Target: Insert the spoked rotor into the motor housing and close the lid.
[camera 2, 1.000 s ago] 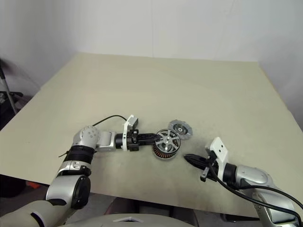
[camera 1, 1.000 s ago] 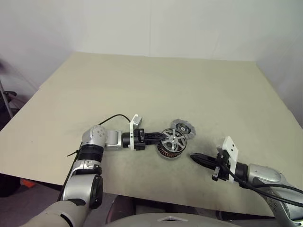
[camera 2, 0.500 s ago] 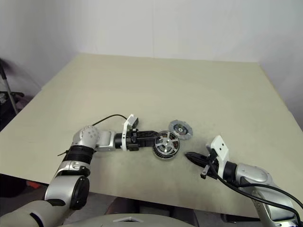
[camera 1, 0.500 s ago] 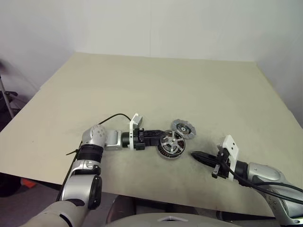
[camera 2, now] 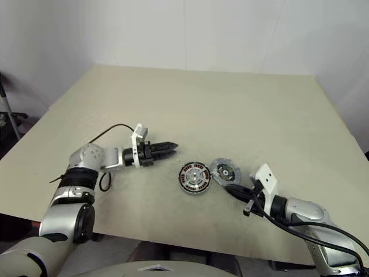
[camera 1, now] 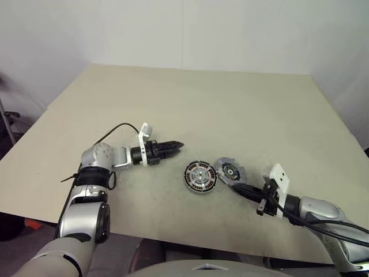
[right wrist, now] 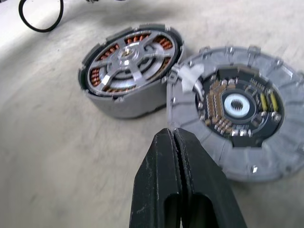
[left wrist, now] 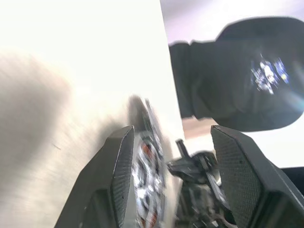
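Centrally, the shiny silver spoked rotor [right wrist: 127,56] is seen seated inside the round grey-rimmed motor housing [camera 1: 199,177] with its copper-coloured coils, resting on the beige table [camera 1: 230,109]. The left gripper [camera 1: 177,145] is held apart from the housing, up and to its left in the head views, its black fingers [left wrist: 118,166] spread with nothing between them. The dull grey ribbed lid [camera 1: 230,171] lies just beside the housing, directly ahead of the right gripper [right wrist: 174,135], whose fingers are pressed together.

lid [camera 2: 224,171] just beside motor housing [camera 2: 194,177]
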Controlling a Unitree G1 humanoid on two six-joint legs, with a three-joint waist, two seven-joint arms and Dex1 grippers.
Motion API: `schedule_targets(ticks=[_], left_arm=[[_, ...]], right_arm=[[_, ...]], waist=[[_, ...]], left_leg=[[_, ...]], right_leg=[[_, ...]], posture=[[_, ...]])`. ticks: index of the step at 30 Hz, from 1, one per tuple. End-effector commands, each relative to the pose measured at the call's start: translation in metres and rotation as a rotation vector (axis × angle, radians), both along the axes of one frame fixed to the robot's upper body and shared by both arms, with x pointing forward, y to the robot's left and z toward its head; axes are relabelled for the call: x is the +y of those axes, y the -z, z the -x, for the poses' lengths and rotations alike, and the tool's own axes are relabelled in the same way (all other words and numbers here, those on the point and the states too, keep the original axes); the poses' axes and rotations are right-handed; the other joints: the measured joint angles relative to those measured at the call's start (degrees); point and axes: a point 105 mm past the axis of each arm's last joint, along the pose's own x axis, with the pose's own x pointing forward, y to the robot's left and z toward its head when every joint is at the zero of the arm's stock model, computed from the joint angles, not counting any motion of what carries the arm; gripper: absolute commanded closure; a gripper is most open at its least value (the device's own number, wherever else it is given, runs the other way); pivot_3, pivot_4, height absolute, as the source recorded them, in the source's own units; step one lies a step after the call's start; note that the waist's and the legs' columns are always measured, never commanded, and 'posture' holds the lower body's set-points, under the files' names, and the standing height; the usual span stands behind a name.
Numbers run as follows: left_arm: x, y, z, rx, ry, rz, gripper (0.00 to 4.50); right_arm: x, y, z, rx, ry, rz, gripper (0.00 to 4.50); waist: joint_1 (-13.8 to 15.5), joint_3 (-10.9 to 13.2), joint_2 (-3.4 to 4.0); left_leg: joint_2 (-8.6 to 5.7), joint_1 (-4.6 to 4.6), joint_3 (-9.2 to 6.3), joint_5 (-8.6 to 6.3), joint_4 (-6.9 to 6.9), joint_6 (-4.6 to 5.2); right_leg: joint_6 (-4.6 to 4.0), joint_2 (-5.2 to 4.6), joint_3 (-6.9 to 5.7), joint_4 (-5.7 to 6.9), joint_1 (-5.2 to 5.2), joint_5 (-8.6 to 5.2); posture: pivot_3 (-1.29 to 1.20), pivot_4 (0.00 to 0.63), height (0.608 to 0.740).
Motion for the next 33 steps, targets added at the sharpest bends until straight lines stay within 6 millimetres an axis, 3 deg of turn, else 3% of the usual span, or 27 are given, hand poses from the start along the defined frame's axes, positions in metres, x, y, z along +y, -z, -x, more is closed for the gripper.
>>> schedule_targets(ticks=[1,7,11,15,22,28,33], left_arm=[[0.002,-0.008,-0.008,-0.087,-0.023,-0.018,1.76],[-0.004,0.0,-0.007,-0.113,-0.038,-0.03,1.76],[-0.012,0.005,-0.004,-0.126,-0.027,-0.048,1.76],[-0.013,0.006,-0.005,-0.142,-0.043,-0.059,1.76],[0.002,0.008,-0.013,-0.151,-0.118,-0.081,1.76],[0.0,0.01,-0.016,-0.155,-0.131,-0.08,1.76],[-0.01,0.013,-0.013,-0.175,-0.099,-0.087,1.76]], right_arm=[[0.006,-0.018,-0.009,-0.085,-0.03,0.004,4.5],[0.032,-0.042,-0.022,-0.186,-0.11,-0.006,4.5],[0.048,-0.044,-0.036,-0.2,-0.138,-0.015,4.5],[0.056,-0.023,-0.044,-0.151,-0.131,0.008,4.5],[0.055,0.009,-0.034,-0.055,-0.103,0.04,4.5],[0.052,-0.022,-0.038,-0.165,-0.136,0.036,4.5],[0.047,-0.061,-0.041,-0.277,-0.136,0.031,4.5]], waist=[[0.0,0.0,0.0],[-0.1,0.0,0.0],[-0.1,0.0,-0.01],[-0.1,0.0,-0.01],[-0.1,0.0,-0.02],[0.0,0.0,-0.02],[0.0,0.0,-0.03]], left_leg=[[0.0,0.0,0.0,0.0,0.0,0.0],[0.0,0.01,0.0,0.01,0.0,-0.01],[0.01,0.0,0.0,0.02,0.0,-0.04],[0.01,0.0,0.0,0.03,0.01,-0.05],[0.01,-0.06,0.03,0.02,0.01,-0.04],[0.02,0.01,0.03,0.03,0.02,-0.06],[0.02,-0.01,0.03,0.03,0.03,-0.05]], right_leg=[[0.0,0.0,0.0,0.01,-0.02,0.0],[0.0,0.0,-0.01,0.02,-0.03,0.0],[0.0,0.0,-0.01,0.07,-0.02,0.0],[-0.01,0.0,-0.02,0.08,-0.09,0.01],[-0.02,0.0,-0.03,0.06,-0.17,0.0],[-0.01,-0.01,-0.03,0.08,0.03,0.01],[0.0,-0.01,-0.03,0.09,-0.09,0.02]], posture=[[0.0,0.0,0.74],[0.0,0.0,0.74],[0.0,0.0,0.74],[0.0,0.0,0.74],[0.0,0.0,0.74],[0.0,0.0,0.74],[0.0,0.0,0.74]])
